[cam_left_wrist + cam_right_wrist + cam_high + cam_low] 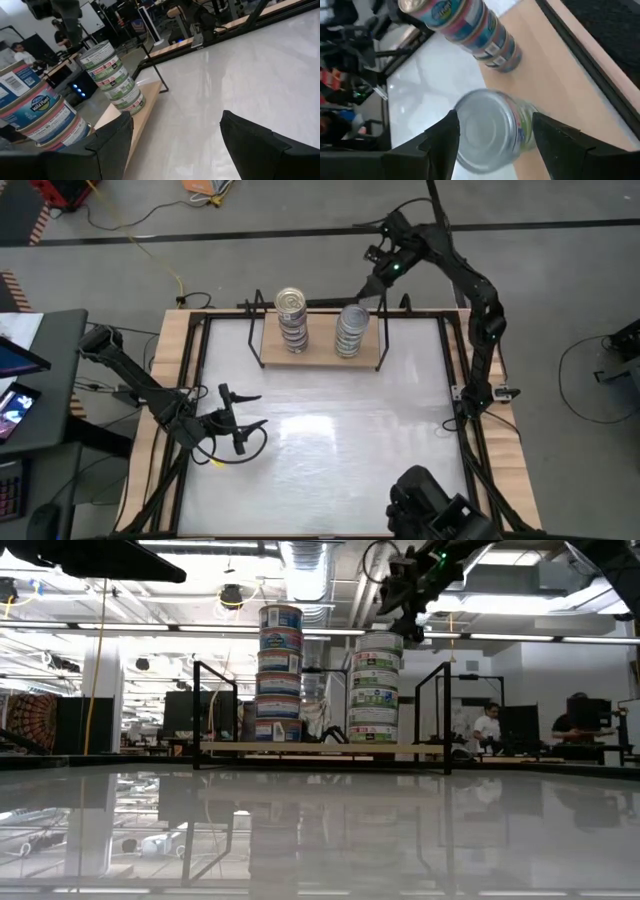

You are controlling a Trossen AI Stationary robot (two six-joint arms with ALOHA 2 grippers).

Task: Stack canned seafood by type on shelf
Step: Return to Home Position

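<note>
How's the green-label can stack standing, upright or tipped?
Upright: the green-label can stack stands straight on the shelf, right end effector open above it.

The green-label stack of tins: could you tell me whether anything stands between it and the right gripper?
Nothing visible does. The right gripper hangs open over the green-label stack; the blue-label stack stands apart beside it. The left gripper waits aside.

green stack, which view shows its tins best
Low view: the green stack stands side-on, each tin's label showing. High view gives mostly its top, left wrist a slanted part, right wrist mainly the silver lid.
</note>
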